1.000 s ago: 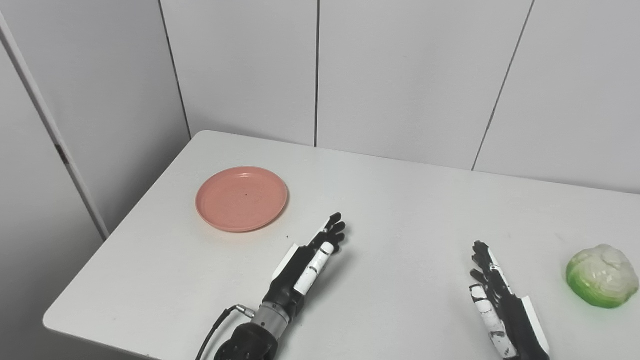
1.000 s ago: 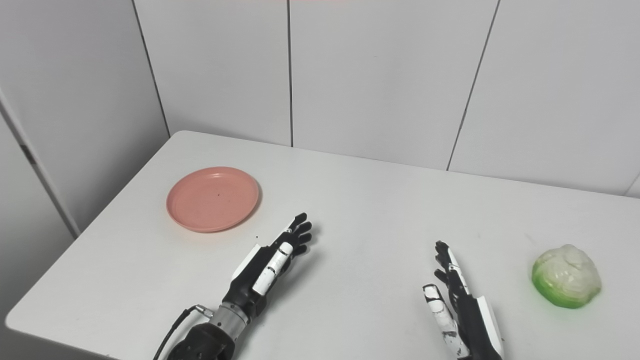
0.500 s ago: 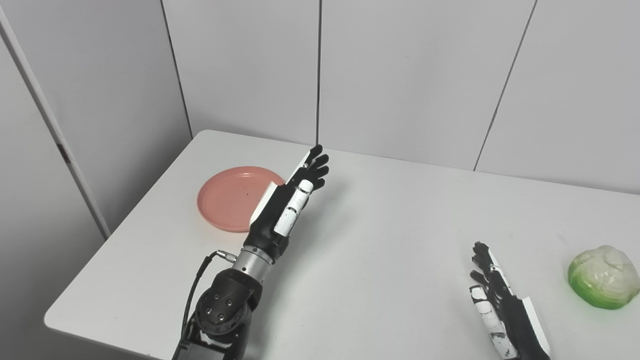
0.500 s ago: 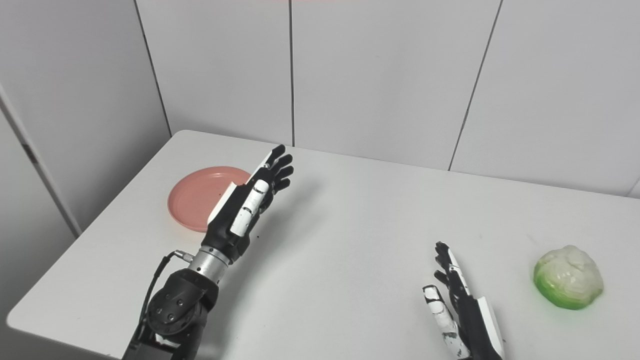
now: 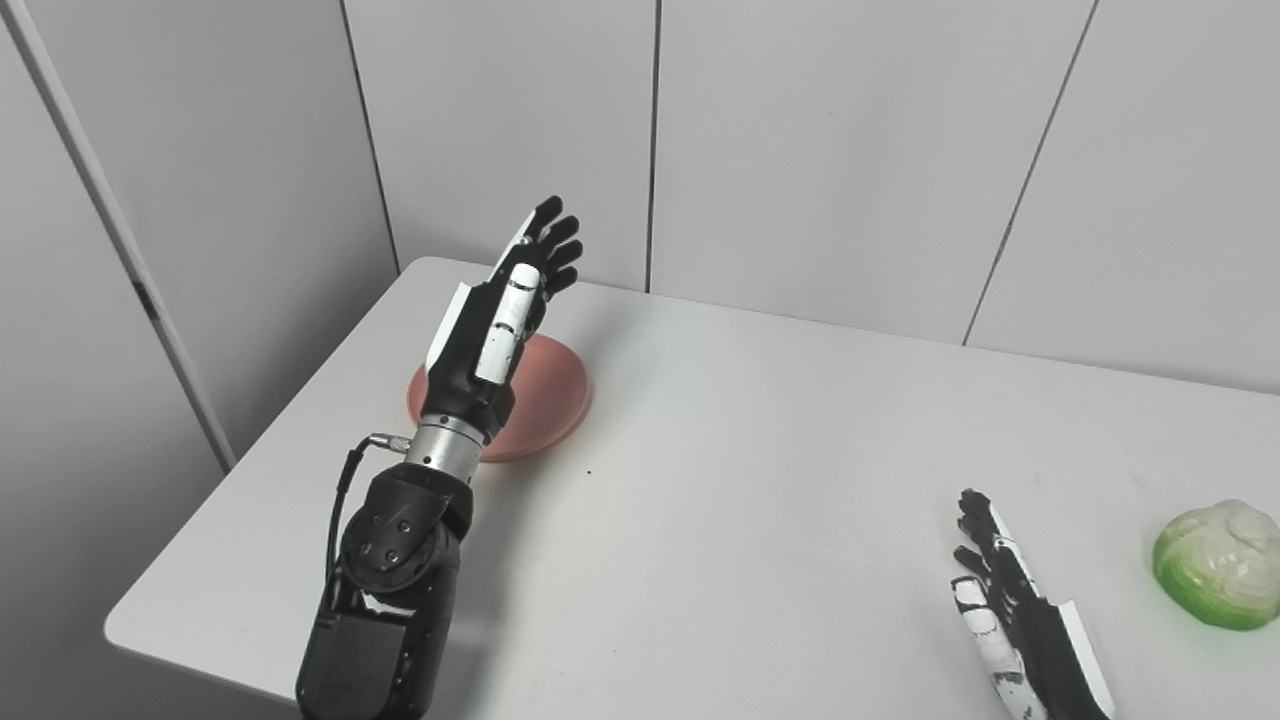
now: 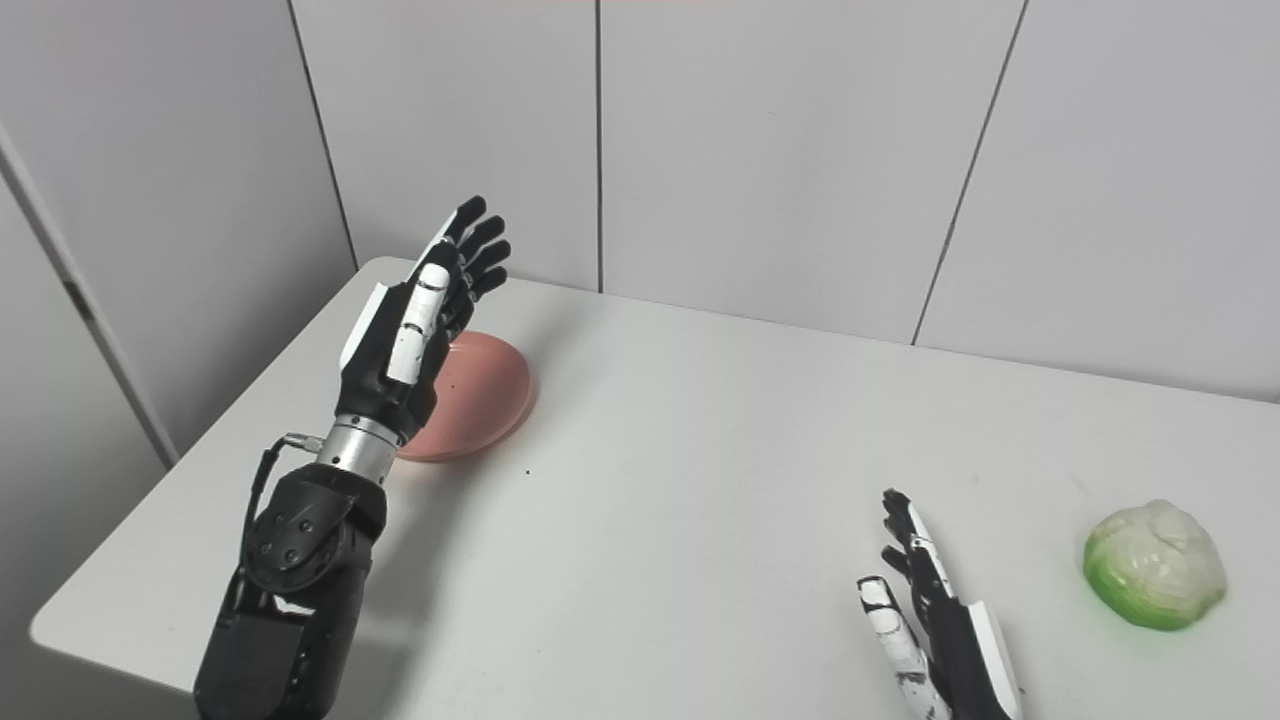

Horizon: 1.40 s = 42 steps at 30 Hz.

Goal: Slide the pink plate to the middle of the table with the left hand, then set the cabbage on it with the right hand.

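Observation:
The pink plate lies flat on the white table near its left side, and my raised arm hides its left half. My left hand is lifted above the plate, fingers straight and apart, holding nothing. A green and white cabbage sits at the table's right. Low at the front right, my right hand hovers open just over the tabletop, well to the left of the cabbage.
Grey wall panels stand right behind the table's far edge. The table's left edge drops off close beside the plate. A cable loops from the left wrist.
My left hand rose from the tabletop and swung up and left until it is over the plate. The right hand, plate and cabbage stayed put. The camera shifted slightly.

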### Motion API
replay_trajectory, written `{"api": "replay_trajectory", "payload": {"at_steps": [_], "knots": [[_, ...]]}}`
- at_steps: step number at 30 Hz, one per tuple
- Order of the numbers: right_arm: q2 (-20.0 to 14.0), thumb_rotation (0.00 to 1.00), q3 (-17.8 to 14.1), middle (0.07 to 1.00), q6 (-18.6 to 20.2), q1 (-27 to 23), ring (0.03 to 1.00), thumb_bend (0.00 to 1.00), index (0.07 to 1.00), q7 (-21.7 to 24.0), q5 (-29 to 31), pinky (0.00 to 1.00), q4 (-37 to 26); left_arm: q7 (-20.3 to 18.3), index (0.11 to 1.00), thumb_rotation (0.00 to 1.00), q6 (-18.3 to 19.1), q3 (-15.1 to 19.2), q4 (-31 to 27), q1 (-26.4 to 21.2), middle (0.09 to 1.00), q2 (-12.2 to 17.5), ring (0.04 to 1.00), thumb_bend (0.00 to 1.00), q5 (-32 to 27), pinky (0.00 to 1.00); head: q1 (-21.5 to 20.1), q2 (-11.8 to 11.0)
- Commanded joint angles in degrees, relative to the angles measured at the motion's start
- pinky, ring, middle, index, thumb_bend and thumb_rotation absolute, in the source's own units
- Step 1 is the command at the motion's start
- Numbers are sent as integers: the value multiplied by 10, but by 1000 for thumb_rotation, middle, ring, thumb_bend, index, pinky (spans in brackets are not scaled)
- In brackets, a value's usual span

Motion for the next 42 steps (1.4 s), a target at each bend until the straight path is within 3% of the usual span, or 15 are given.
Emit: {"api": "replay_trajectory", "payload": {"at_steps": [1, 12, 16, 21, 32, 36, 42], "knots": [[-13, 1000, -7, 957, 3, 8, 947, 365, 953, 1, -4, 897, 17, 11, 943, 1000, -3, 13, 2, -37, 953, 22, 937, 509, -4, 939, 1, 2], [-20, 1000, -8, 951, 1, 9, 945, 363, 949, 4, -3, 901, 13, 30, 916, 1000, 4, 61, 80, -88, 921, 78, 909, 480, -23, 898, 12, 5], [-18, 1000, -11, 955, 10, 11, 950, 359, 952, 7, 9, 912, 10, 31, 912, 1000, -19, 72, 127, -107, 922, 96, 904, 489, -24, 884, 20, 5], [-21, 1000, -12, 956, 13, 11, 952, 368, 957, 13, 10, 915, 6, 38, 873, 989, -6, 84, 163, -118, 891, 112, 883, 511, -29, 856, 18, 7], [-23, 1000, -15, 959, 17, 9, 954, 363, 960, 16, 14, 916, 8, 46, 854, 934, -31, 107, 268, -131, 869, 130, 861, 426, -54, 824, 26, 8], [-22, 1000, -16, 954, 18, 9, 952, 379, 958, 14, 11, 917, 8, 54, 855, 957, -19, 106, 297, -134, 870, 131, 858, 421, -51, 830, 27, 9], [-23, 1000, -15, 952, 21, 8, 951, 363, 960, 15, 12, 916, 8, 48, 872, 923, -46, 104, 352, -141, 886, 138, 872, 414, -53, 858, 26, 9]]}}
